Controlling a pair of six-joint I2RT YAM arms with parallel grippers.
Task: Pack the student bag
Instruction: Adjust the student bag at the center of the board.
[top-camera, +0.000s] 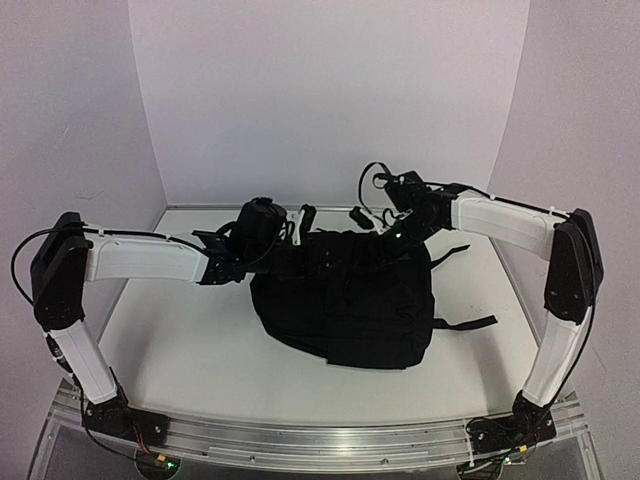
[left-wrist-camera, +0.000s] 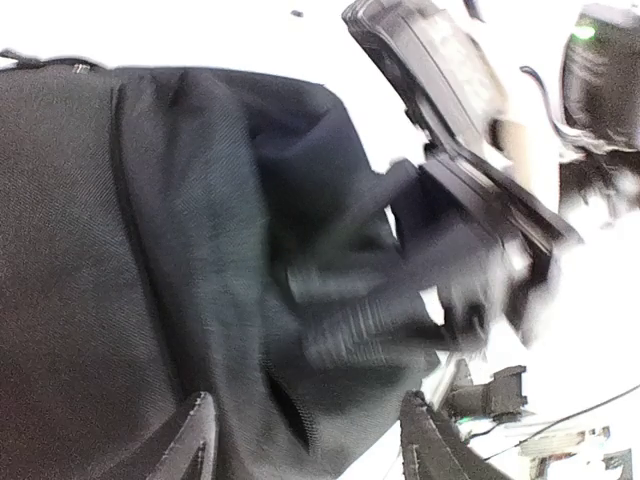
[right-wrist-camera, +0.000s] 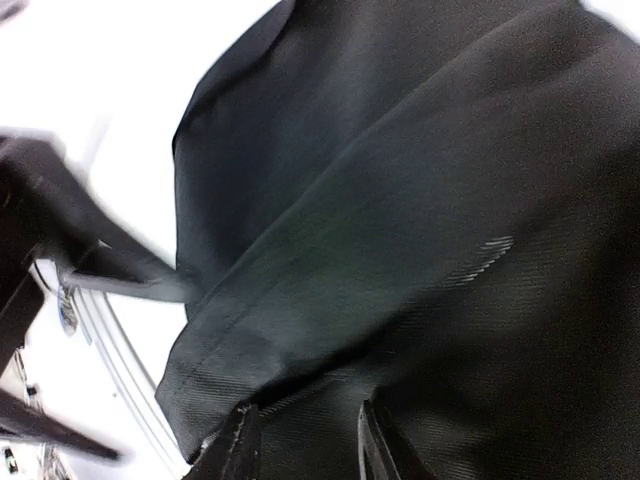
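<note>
The bag (top-camera: 345, 300) lies flat on the white table (top-camera: 190, 340), about in the middle and a little towards the right arm. Its rounded black bulk is nearest the arm bases and its top edge faces the back wall. A strap (top-camera: 468, 323) trails out from its right side onto the table, and another shorter one pokes out above it.

Both arms reach in over the far end of the bag, one from each side. The left gripper (left-wrist-camera: 310, 445) sits at the top left edge with its jaws wide apart. Dark cloth fills the gap between the fingers (left-wrist-camera: 195, 440), but I cannot tell whether they touch it. Past them the view is blurred, with folds of cloth and some black hardware.

The right gripper (right-wrist-camera: 305, 445) is low over the top right corner, its jaws only a narrow way apart. A stitched fold of the bag runs just in front of the fingers (right-wrist-camera: 375, 440), and I cannot tell whether they pinch any of it.

A small dark shape shows just behind the bag, too small to make out.
</note>
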